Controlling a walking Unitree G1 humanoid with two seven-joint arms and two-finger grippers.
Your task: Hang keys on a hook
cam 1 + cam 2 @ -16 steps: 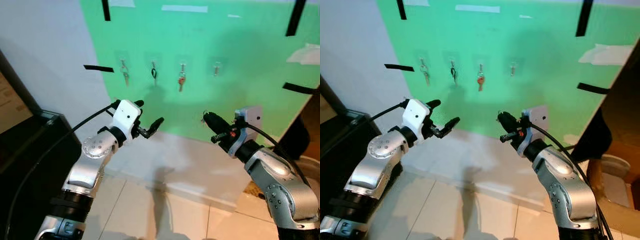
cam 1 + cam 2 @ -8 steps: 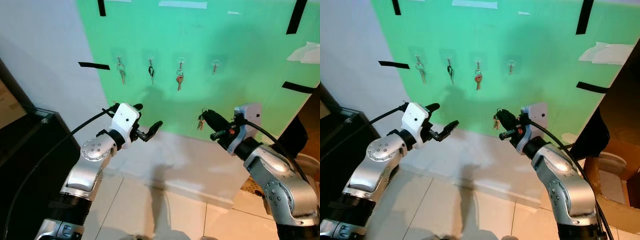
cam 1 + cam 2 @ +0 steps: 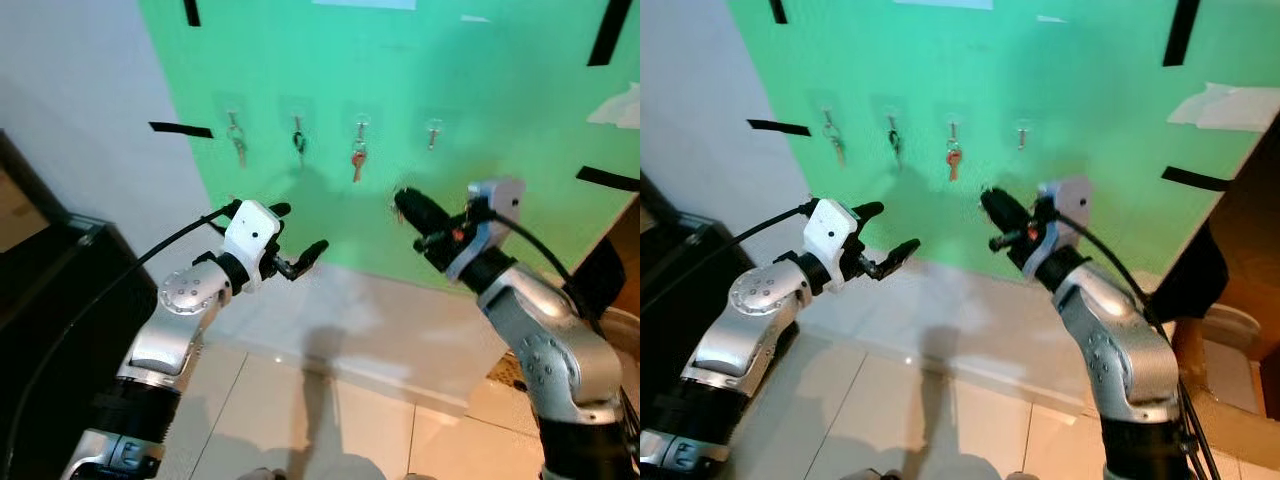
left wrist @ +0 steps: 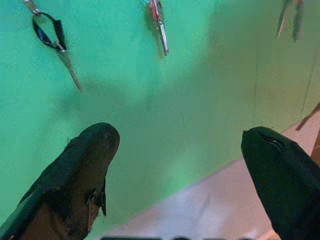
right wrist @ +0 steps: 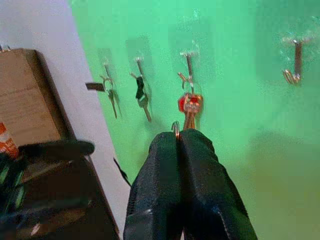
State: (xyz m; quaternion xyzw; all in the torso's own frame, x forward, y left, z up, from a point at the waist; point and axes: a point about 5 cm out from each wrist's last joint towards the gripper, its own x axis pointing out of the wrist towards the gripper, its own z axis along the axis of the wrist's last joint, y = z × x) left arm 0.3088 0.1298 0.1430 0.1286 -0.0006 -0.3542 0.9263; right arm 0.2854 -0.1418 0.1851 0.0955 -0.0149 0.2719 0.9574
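- Right gripper (image 5: 179, 137), centre frame, is pinched tight on a key ring (image 5: 175, 127), raised toward the wall.
- Empty hook (image 5: 294, 62), upper right, likely the target.
- Left gripper (image 3: 296, 240) is spread wide, holding nothing.

Home hallway: tiled floor (image 3: 290, 410), key hooks (image 3: 433, 128).

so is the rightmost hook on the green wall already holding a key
No, the rightmost hook hangs bare, while the three hooks beside it each carry a key, such as the red-topped key.
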